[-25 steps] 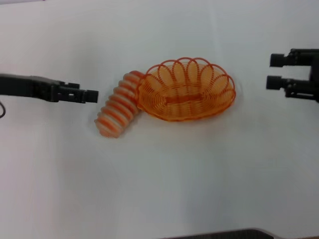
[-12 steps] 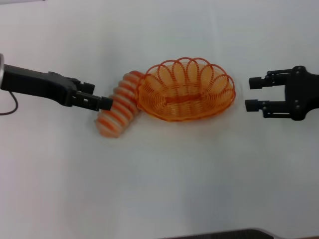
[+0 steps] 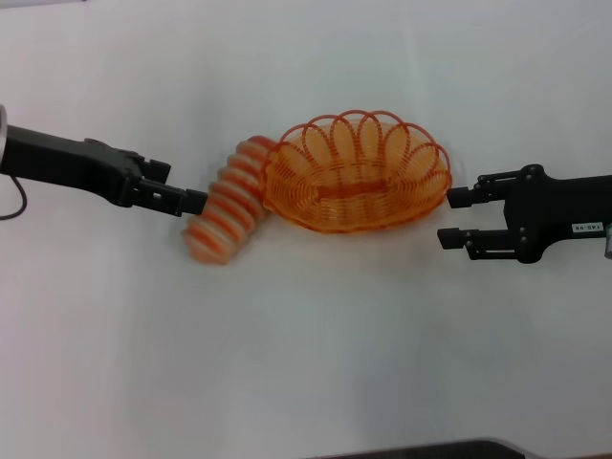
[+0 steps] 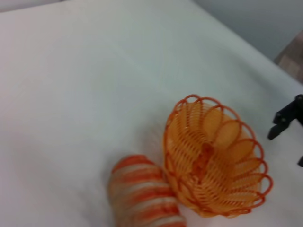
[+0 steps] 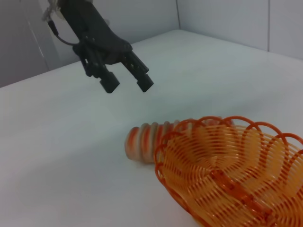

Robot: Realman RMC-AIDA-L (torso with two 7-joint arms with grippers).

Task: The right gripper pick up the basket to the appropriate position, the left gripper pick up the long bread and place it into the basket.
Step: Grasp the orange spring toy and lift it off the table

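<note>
The orange wire basket (image 3: 356, 212) stands on the white table in the middle of the head view. The long bread (image 3: 229, 203) lies slanted against the basket's left end, touching its rim. My left gripper (image 3: 196, 201) is at the bread's left side. The right wrist view shows it (image 5: 127, 85) open and empty, hovering above the bread (image 5: 142, 139). My right gripper (image 3: 454, 218) is open and empty, just right of the basket's right end, not touching it. The left wrist view shows the bread (image 4: 142, 198) next to the basket (image 4: 189, 142).
The white table (image 3: 306, 344) is bare in front of and behind the basket. A dark edge (image 3: 430, 448) shows at the bottom of the head view. Pale walls (image 5: 227, 19) stand behind the table in the right wrist view.
My left gripper has come in from the left to the bread. My right gripper has moved left and a little nearer, up to the basket's right end. Basket and bread have not moved.
</note>
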